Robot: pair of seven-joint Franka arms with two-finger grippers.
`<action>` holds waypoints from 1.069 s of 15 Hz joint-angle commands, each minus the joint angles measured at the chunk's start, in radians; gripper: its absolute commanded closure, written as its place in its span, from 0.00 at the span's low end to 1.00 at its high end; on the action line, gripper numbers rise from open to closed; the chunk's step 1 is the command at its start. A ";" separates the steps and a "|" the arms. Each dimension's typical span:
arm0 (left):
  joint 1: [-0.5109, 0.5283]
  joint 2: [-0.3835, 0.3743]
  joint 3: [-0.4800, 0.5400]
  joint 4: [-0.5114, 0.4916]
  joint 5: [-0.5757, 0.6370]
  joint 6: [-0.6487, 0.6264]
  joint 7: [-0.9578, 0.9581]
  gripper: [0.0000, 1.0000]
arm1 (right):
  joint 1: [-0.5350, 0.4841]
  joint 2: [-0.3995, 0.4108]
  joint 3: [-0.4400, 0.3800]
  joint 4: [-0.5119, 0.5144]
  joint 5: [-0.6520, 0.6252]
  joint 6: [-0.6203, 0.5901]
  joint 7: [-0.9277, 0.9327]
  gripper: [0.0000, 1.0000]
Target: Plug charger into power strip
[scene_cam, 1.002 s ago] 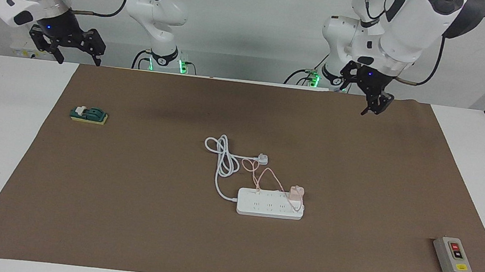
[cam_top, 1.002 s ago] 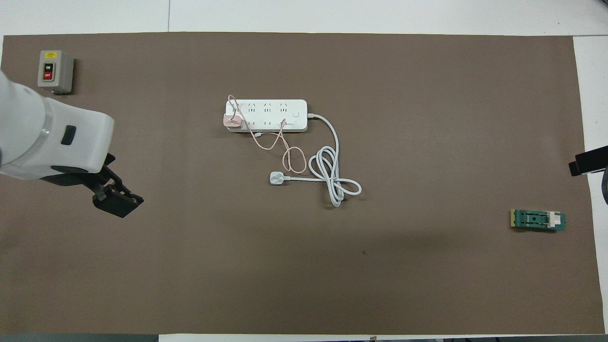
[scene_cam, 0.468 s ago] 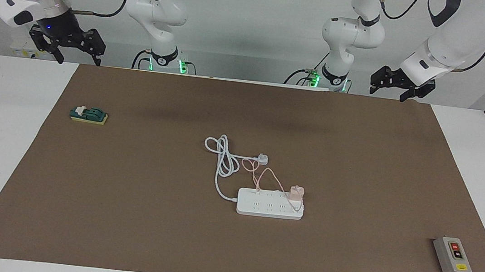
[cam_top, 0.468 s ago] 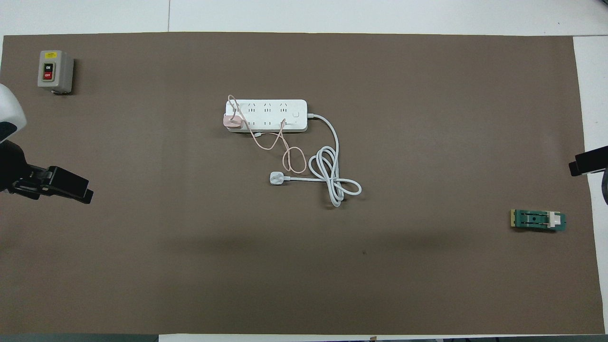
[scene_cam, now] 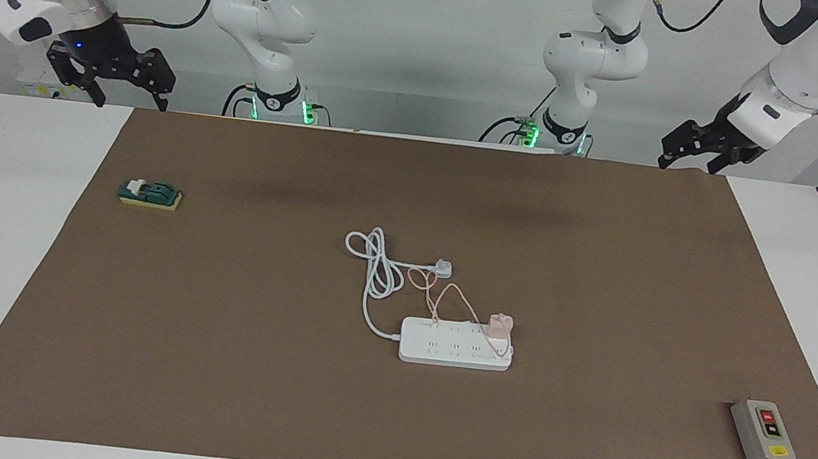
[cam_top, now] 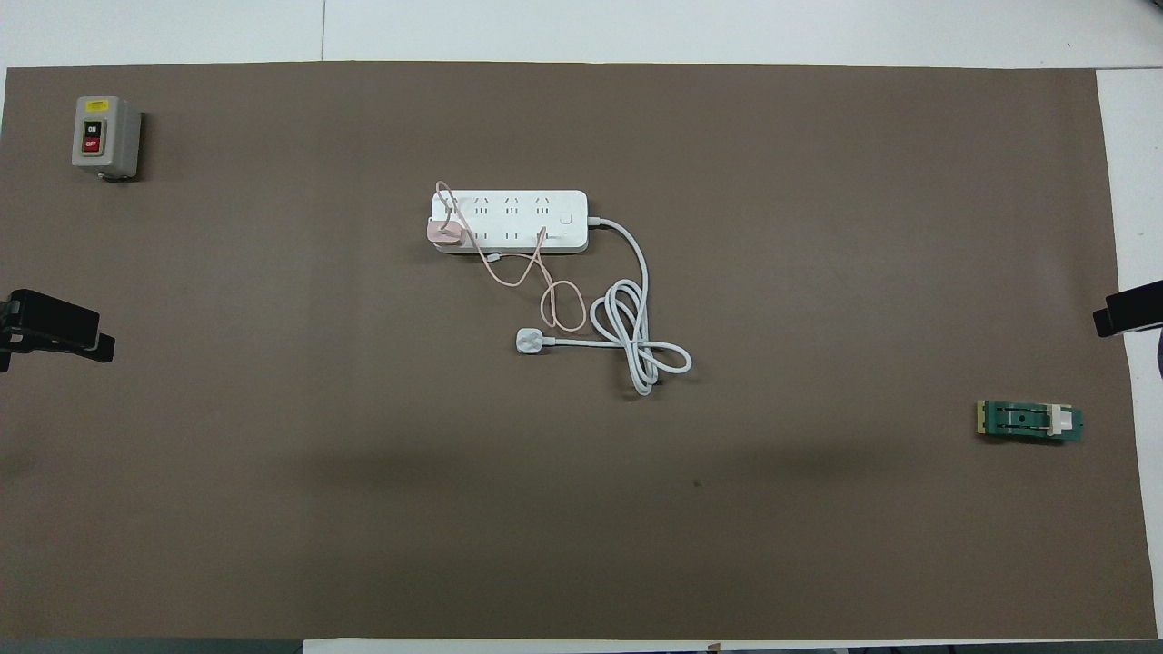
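Observation:
The pale pink charger [scene_cam: 499, 326] stands on the end of the white power strip [scene_cam: 453, 350] toward the left arm's end of the table. Its thin pink cable loops toward the robots. Both also show in the overhead view, charger [cam_top: 445, 232] and strip [cam_top: 522, 211]. My left gripper [scene_cam: 688, 163] is open and empty, up over the mat's edge near the robots at the left arm's end. It shows at the overhead view's edge [cam_top: 54, 329]. My right gripper [scene_cam: 129, 99] is open and empty, waiting over the mat's corner at the right arm's end [cam_top: 1127, 309].
The strip's thick white cord coils nearer the robots and ends in a white three-pin plug [scene_cam: 441, 268] lying loose. A grey button box [scene_cam: 763, 431] sits at the left arm's end, farther from the robots. A green block [scene_cam: 150, 194] lies at the right arm's end.
My left arm has swung away from over the mat toward its own end of the table and turned its gripper. The right arm has barely moved. Charger and strip are unmoved.

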 commanded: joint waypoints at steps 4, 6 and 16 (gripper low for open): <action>0.049 0.078 -0.059 0.034 0.033 0.017 -0.020 0.00 | -0.012 -0.005 0.004 -0.003 0.020 -0.007 0.003 0.00; 0.040 0.076 -0.070 0.039 0.033 0.025 -0.022 0.00 | -0.012 -0.005 0.004 -0.003 0.020 -0.007 0.003 0.00; 0.009 0.072 -0.039 0.039 0.033 0.038 -0.020 0.00 | -0.012 -0.006 0.004 -0.003 0.020 -0.007 0.003 0.00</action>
